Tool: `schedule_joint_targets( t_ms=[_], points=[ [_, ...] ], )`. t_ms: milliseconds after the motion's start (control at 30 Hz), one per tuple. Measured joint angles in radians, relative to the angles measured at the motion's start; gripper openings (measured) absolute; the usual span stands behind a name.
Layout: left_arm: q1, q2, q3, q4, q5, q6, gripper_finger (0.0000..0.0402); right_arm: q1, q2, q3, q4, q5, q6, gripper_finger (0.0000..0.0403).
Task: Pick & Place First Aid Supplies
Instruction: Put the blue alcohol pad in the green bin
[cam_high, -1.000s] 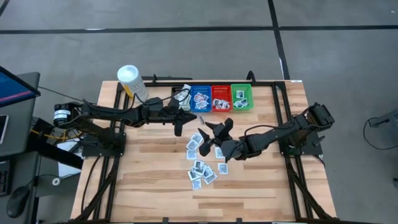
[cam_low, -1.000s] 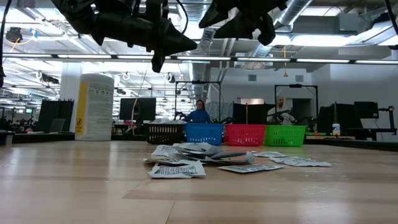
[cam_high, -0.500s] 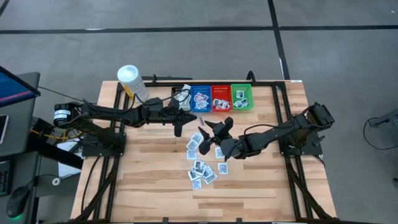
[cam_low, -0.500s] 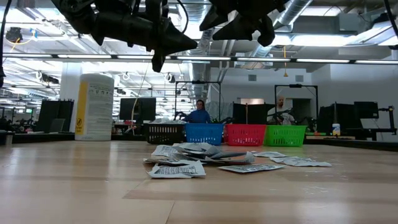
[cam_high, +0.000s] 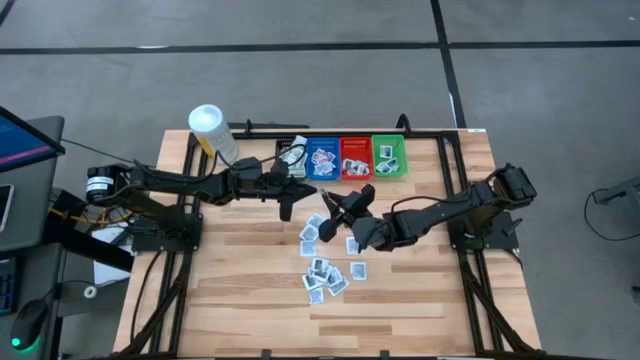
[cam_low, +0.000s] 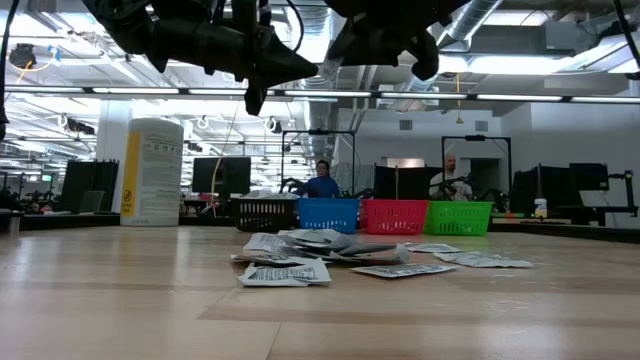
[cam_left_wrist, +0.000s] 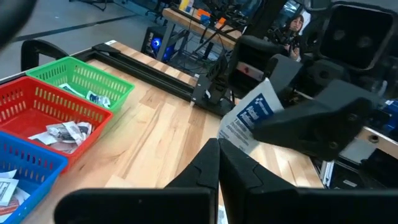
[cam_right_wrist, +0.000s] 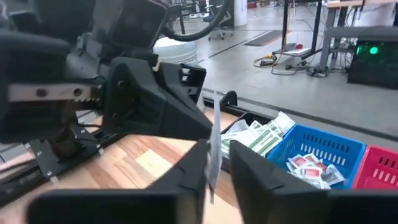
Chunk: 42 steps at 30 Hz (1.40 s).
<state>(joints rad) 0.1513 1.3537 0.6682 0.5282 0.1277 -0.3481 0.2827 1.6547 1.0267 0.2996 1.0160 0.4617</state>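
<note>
White-and-blue flat packet sat pinched edge-on in my left pincer, lifted clear of the wooden table, presumably for binning; right pincer was closing around it.

Seen from above, the right gripper hangs over the table beyond a scatter of packets, the black, blue, red and green bins lined up past its fingertips. The left gripper points toward it, just beside.
</note>
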Motion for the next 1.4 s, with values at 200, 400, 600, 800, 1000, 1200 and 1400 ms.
schedule_joint_targets(
  t_ms=[200, 400, 600, 800, 1000, 1200, 1400],
  points=[
    [0.0, 0.0, 0.0, 0.004, 0.007, 0.0, 0.0003, -0.024, 0.0, 0.0, 0.001, -0.09, 0.025, 0.0005],
    [0.0, 0.0, 0.0, 0.004, 0.008, 0.007, 0.0003, -0.031, 0.0, 0.0, 0.0, -0.124, 0.035, 0.0001],
    [0.0, 0.0, 0.0, 0.018, 0.008, 0.007, 0.0026, -0.03, 0.0, 0.0, 0.0, -0.126, 0.034, 0.0001],
    [0.0, -0.001, 0.0, 0.019, 0.008, 0.007, 0.0087, -0.028, 0.0, 0.0, 0.0, -0.126, 0.029, 0.0],
    [0.0, -0.001, 0.0, 0.017, 0.008, 0.007, 0.0149, -0.027, -0.003, 0.0, -0.008, -0.118, 0.0, 0.0],
    [0.01, -0.019, 0.0, 0.01, 0.009, 0.008, 0.0182, -0.028, -0.098, 0.0, -0.226, -0.078, 0.049, 0.0],
    [0.05, -0.063, 0.0, 0.003, 0.008, 0.032, 0.0186, -0.07, -0.268, 0.002, -0.609, -0.07, 0.201, 0.0]
  ],
)
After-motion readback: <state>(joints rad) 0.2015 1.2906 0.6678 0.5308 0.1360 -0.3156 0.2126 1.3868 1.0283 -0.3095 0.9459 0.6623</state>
